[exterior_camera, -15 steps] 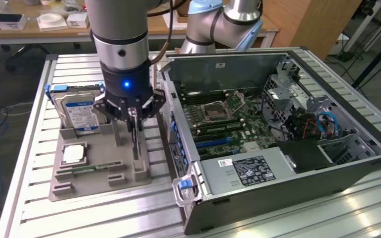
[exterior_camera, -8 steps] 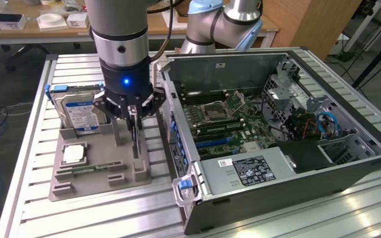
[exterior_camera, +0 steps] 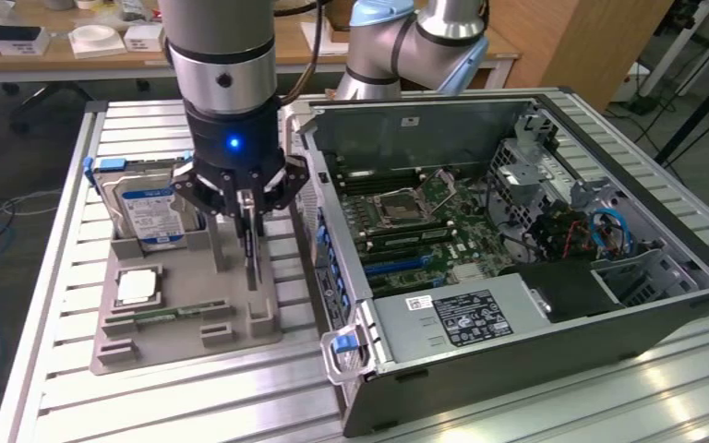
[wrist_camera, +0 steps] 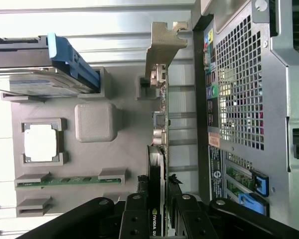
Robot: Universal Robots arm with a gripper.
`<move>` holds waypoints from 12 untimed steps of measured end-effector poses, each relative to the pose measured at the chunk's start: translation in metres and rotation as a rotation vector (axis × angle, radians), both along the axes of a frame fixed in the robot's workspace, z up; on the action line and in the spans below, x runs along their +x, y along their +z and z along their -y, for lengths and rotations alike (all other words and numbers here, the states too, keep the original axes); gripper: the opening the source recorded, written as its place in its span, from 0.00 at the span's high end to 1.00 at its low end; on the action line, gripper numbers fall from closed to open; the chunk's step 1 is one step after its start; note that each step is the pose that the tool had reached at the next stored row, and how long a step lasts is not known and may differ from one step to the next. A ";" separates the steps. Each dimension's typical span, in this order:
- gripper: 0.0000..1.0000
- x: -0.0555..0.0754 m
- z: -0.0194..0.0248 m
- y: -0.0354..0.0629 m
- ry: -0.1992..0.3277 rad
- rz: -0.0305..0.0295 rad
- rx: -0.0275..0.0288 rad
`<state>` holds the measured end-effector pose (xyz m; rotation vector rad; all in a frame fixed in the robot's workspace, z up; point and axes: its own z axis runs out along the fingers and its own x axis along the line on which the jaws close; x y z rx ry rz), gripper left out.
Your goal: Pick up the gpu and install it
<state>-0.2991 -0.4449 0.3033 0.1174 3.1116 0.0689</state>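
Black gripper clamping the gpu, thin black card held edgewise above grey plastic tray | step: picking up | likely needed a straight pull, clearing its slot

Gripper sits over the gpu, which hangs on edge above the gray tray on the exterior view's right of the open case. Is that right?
No. The gray tray stands on the exterior view's left of the open case, as that view shows. The rest holds: the gripper sits over the gpu, hanging on edge above the tray.
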 end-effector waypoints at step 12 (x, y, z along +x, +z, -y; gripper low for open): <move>0.74 0.000 0.0000 0.0261 0.000 0.0000 0.0001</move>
